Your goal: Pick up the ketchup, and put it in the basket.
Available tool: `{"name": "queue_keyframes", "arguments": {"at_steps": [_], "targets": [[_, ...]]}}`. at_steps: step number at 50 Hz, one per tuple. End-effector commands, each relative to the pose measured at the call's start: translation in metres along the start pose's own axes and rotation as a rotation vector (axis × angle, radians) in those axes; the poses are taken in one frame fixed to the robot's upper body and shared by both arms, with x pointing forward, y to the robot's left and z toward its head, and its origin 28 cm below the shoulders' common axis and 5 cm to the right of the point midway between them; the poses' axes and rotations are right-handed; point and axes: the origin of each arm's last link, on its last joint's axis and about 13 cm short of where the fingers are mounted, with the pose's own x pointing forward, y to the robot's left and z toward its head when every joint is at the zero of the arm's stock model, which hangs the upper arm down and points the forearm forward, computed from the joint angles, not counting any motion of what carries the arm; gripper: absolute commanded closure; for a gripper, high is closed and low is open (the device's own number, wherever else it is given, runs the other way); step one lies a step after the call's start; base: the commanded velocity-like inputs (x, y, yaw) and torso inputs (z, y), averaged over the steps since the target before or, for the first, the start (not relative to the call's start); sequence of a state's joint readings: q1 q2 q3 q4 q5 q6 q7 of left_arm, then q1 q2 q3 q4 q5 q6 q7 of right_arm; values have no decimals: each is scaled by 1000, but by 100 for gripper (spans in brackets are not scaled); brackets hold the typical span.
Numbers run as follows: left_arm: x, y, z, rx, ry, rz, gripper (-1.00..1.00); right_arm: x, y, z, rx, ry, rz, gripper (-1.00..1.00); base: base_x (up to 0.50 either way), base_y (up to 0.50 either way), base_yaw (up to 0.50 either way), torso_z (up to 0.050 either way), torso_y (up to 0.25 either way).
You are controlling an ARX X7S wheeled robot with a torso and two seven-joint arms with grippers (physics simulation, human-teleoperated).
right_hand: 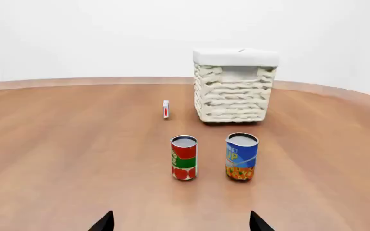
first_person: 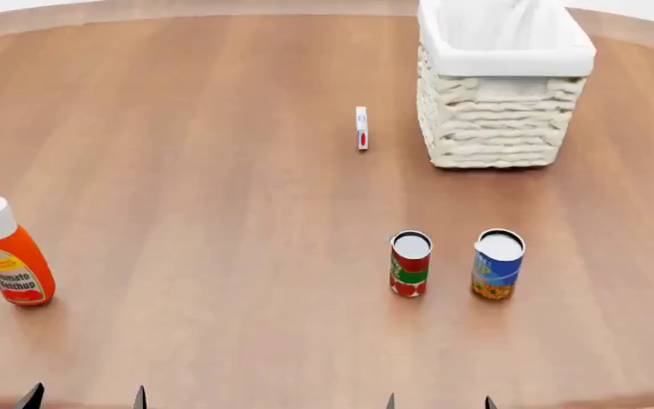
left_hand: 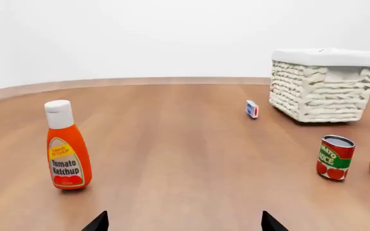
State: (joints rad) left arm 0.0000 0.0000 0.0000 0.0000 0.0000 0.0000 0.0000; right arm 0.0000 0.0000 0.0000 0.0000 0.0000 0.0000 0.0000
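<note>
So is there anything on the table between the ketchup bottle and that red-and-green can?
No. In the head view, only bare wood lies between the ketchup and the red-green can.

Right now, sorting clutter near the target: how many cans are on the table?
2: the red-green can and the blue can, side by side in front of the basket. None seem hidden.

Orange-red ketchup bottle (first_person: pixel 14 260) with a white cap and a yellow-and-red label. Cream-white woven wicker basket (first_person: pixel 497 119) with a white cloth liner. One red-and-green can (first_person: pixel 410 264), one blue-and-yellow can (first_person: pixel 497 264). Small white, red and blue box (first_person: pixel 361 128). Brown wood-grain table (first_person: pixel 214 170).
</note>
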Motion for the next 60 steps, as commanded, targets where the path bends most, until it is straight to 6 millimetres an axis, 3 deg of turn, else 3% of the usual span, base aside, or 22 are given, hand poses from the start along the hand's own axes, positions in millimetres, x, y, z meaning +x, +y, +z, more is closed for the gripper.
{"name": "queue_keyframes", "arguments": {"at_steps": [1,8,15,22,34,41,60], "targets": [[0,-2,-1,28,-1,-16,-100,0,0,1,-4,-3,-4,-100,0,0,0,0,0],[-2,-3,-2,59,63,3,-100,-2,0,5,-15,-9,-7,-100,0,0,0,0,0],[-2,-2,0,46,-5,-11,-100,-2,-1,9,-20,-18,-11,-100,0,0,0,0,0],[-5,4,21,44,-46,5,-100,-3,-1,26,-19,-76,-16,-100,0,0,0,0,0],[-17,13,68,50,-169,56,-100,-18,-1,87,5,-268,-5,-100,0,0,0,0,0],[-24,17,87,51,-218,86,-100,-27,0,113,6,-341,0,-100,0,0,0,0,0],[-30,21,95,35,-265,104,-100,-33,0,131,-3,-398,4,-100,0,0,0,0,0]]}}
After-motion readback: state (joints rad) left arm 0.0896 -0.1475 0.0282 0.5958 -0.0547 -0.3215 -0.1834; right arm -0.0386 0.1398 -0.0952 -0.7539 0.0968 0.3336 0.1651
